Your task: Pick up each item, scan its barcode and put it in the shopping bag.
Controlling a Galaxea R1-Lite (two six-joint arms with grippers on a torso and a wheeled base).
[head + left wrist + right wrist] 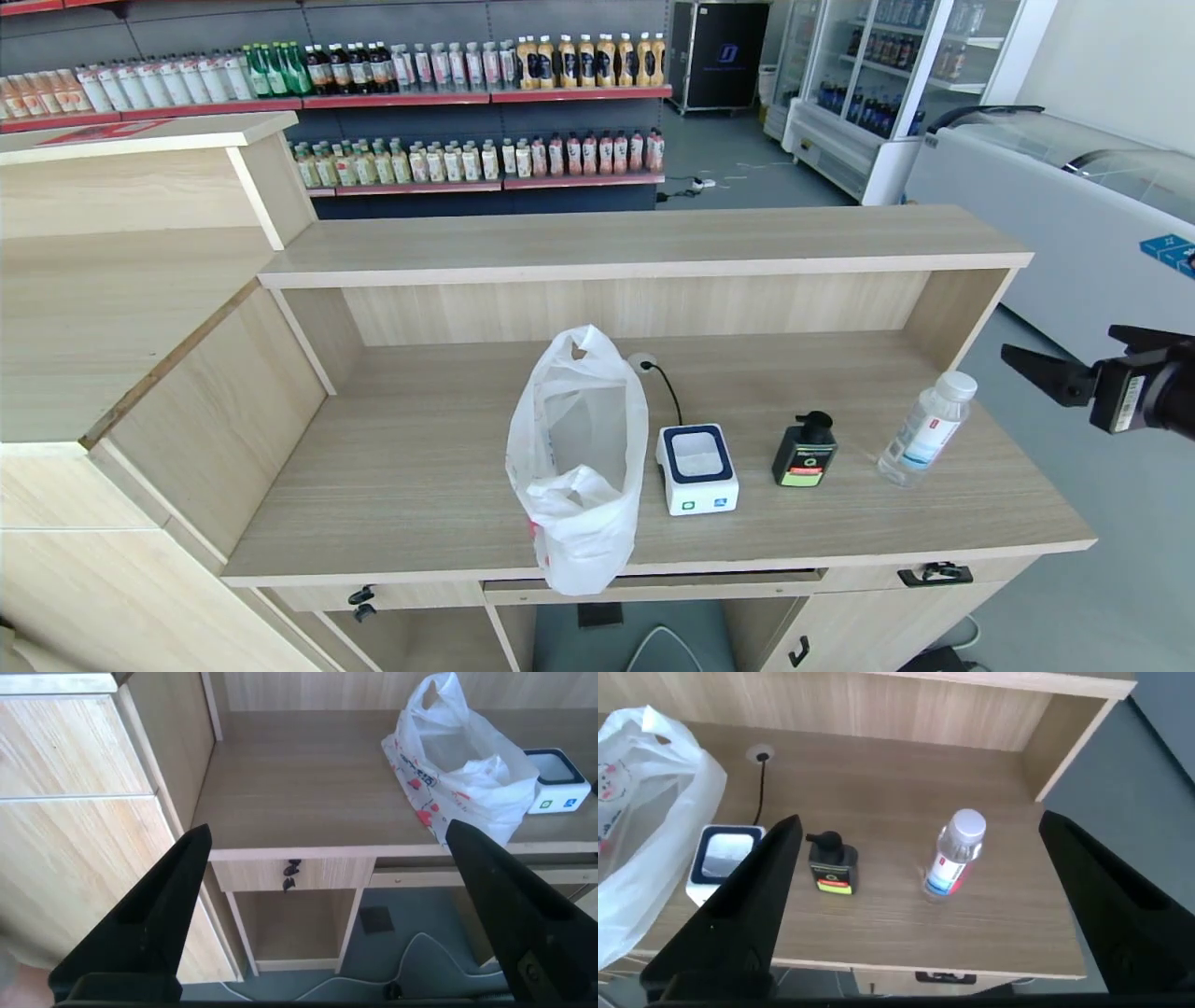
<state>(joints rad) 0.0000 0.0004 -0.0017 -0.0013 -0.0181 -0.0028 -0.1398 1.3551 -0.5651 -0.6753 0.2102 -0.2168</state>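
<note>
Right gripper [920,821], jaws apart, hangs off counter's [420,467] right end; water bottle [926,429] stands upright nearest it, beside pump bottle [805,455]. It should close on the bottle's mid-body, label [931,437] facing scanner [697,467]. Left gripper [327,829] also apart

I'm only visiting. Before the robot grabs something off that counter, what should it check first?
1. Right gripper open and empty: ok.
2. Water bottle upright, standing apart from the pump bottle: ok.
3. Scanner top bare, nothing lying on it: ok.
4. Bag standing beside the scanner, mouth open: ok.
5. Which way the water bottle's barcode faces: cannot tell.
6. Left gripper open, empty and clear of the bag: ok.
</note>
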